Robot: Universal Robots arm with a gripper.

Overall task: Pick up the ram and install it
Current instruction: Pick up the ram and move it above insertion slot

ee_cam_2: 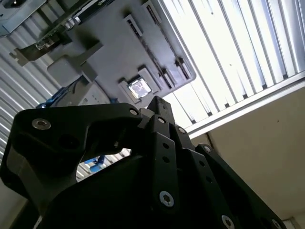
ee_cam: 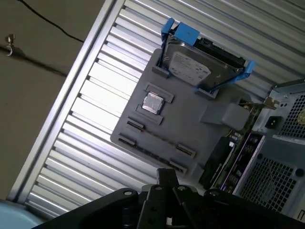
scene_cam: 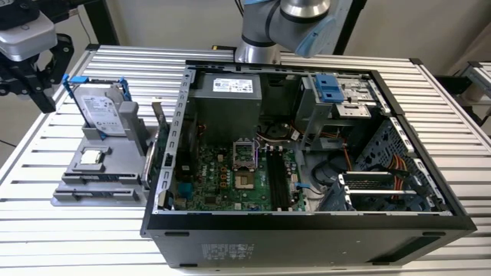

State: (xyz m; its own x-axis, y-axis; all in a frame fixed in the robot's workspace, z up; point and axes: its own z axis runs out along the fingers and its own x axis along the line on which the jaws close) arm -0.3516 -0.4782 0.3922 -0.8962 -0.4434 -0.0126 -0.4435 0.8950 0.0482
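My gripper (scene_cam: pixel 27 96) hangs at the exterior view's far left, above the table edge and left of the grey parts holder (scene_cam: pixel 80 178). Its black fingers (scene_cam: pixel 46 92) stand apart with nothing between them. The gripper's black linkage (ee_cam_2: pixel 143 181) fills the near part of both wrist views, and the holder (ee_cam: pixel 190 119) lies below it. The holder's long front slots (ee_cam: pixel 157 138) hold thin ram sticks. Long dark memory slots (scene_cam: pixel 274 175) run along the green motherboard (scene_cam: pixel 222 181) inside the open computer case (scene_cam: pixel 307 224).
On the holder stand a silver hard drive in a blue frame (scene_cam: pixel 100 112) and a small square silver chip (scene_cam: pixel 92 156). A green card with a metal bracket (scene_cam: pixel 156 138) stands on edge between holder and case. The slatted metal table (scene_cam: pixel 69 241) ends close to the holder.
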